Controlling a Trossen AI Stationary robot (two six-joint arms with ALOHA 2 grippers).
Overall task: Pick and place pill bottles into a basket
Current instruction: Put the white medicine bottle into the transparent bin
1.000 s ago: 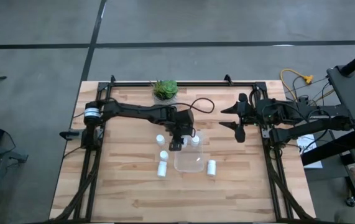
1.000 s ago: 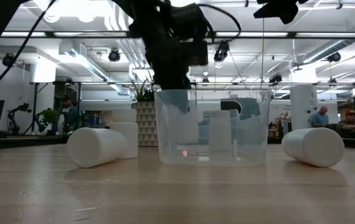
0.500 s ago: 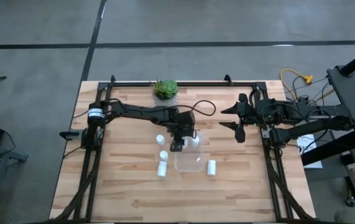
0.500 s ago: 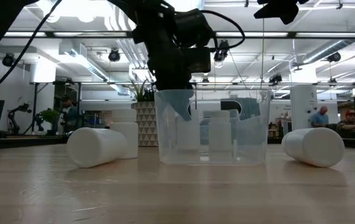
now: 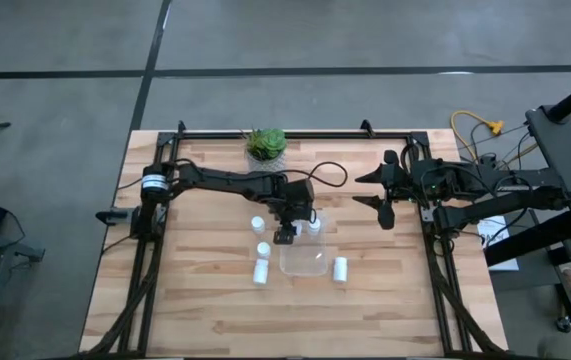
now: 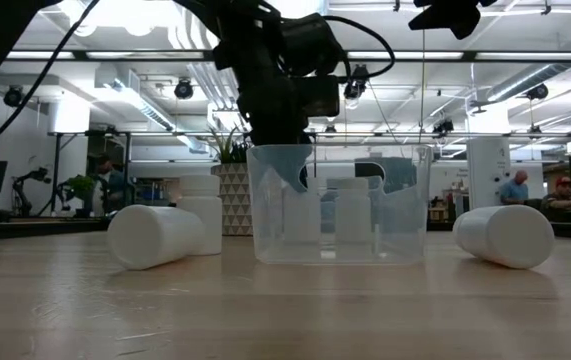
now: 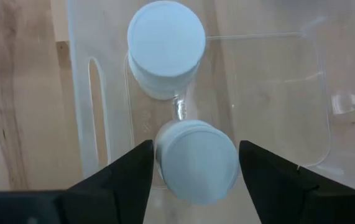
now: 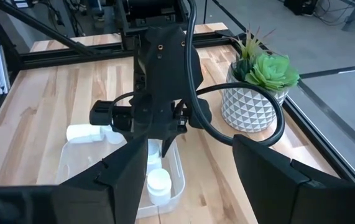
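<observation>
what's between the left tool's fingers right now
In the left wrist view a bottle stands upright in the tub, between the open left tool's fingers, with a gap on each side. A second bottle stands just beyond it.

Two bottles (image 7: pixel 166 46) in basket (image 7: pixel 317 99) (others outside).

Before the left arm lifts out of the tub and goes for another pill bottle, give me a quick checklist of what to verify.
1. Left gripper jaws free of the lowered bottle: ok, gaps on both sides.
2. Lowered bottle and second bottle standing inside the basket: ok.
3. All bottles binned: not ok, four are on the table, including the left lying bottle and the right lying bottle.
4. Right gripper out of the way: ok, off to the right, jaws open.
5. Lift path clears the basket wall: cannot tell.
</observation>
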